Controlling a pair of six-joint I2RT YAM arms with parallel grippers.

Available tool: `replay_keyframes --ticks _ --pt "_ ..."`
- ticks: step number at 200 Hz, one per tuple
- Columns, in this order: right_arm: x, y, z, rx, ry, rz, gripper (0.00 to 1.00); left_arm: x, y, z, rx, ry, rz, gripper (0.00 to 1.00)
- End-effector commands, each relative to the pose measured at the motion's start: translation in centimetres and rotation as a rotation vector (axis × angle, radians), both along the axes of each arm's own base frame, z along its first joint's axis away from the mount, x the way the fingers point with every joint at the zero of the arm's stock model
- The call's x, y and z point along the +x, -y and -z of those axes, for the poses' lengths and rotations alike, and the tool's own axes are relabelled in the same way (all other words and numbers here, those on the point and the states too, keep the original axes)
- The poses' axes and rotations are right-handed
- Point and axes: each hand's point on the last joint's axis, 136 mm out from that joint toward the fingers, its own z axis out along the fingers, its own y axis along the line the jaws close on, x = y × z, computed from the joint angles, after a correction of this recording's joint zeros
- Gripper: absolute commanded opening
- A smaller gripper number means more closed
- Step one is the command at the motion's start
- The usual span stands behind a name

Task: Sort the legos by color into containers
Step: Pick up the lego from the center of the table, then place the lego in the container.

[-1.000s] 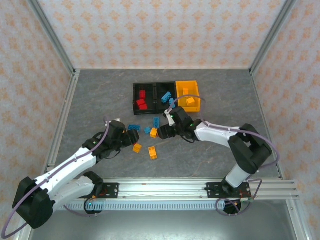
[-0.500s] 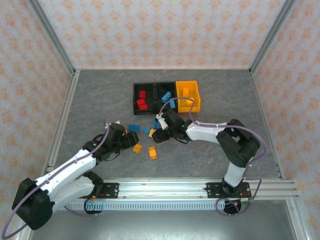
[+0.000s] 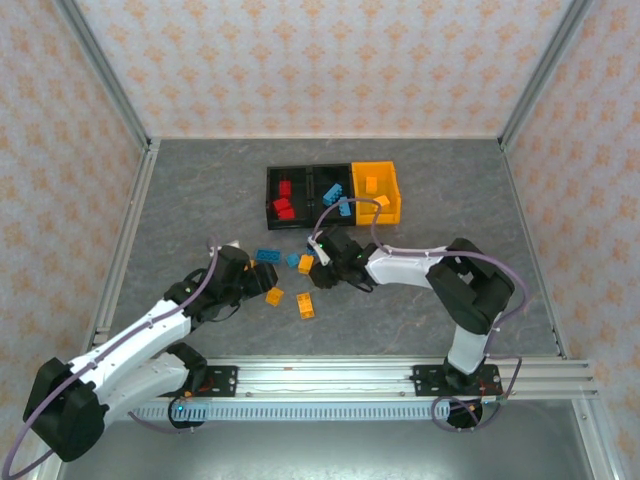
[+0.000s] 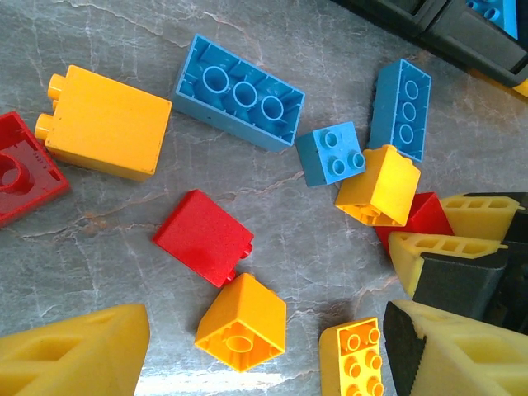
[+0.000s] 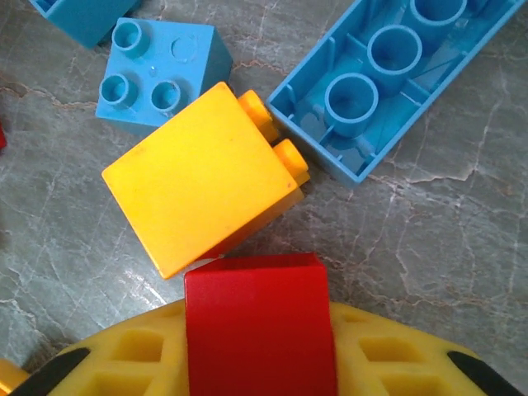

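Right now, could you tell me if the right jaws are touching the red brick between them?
Touching: in the right wrist view the right gripper has its jaws shut on the red brick.

we saw a grey marbled tabletop [image 3: 180,210]. at its far middle stood a joined row of three open plastic bins [image 3: 312,190], two black, one orange-yellow. nearer us lay loose studded plastic bricks [image 3: 274,296]: a long blue one [image 3: 267,255], orange-yellow ones [image 3: 306,306], a red one [image 4: 203,238].

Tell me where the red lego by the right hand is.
Right wrist view, bottom centre: the red lego is gripped in the right hand, next to the orange-yellow lego.
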Motion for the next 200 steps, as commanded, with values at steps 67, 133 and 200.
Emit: replay_keyframes --ticks 67,133,200 --pt "1.7 -0.3 -9.4 0.095 0.113 0.092 0.27 0.7 0.3 -1.4 -0.11 0.058 -0.058 0.76" --pt "10.0 -5.4 -13.3 0.11 0.151 0.186 0.28 1.7 0.2 -4.0 -0.155 0.127 -0.104 0.76" --pt "18.6 -7.3 -10.7 0.023 0.151 0.327 0.29 1.3 -1.2 -2.9 -0.123 0.096 -0.141 0.76"
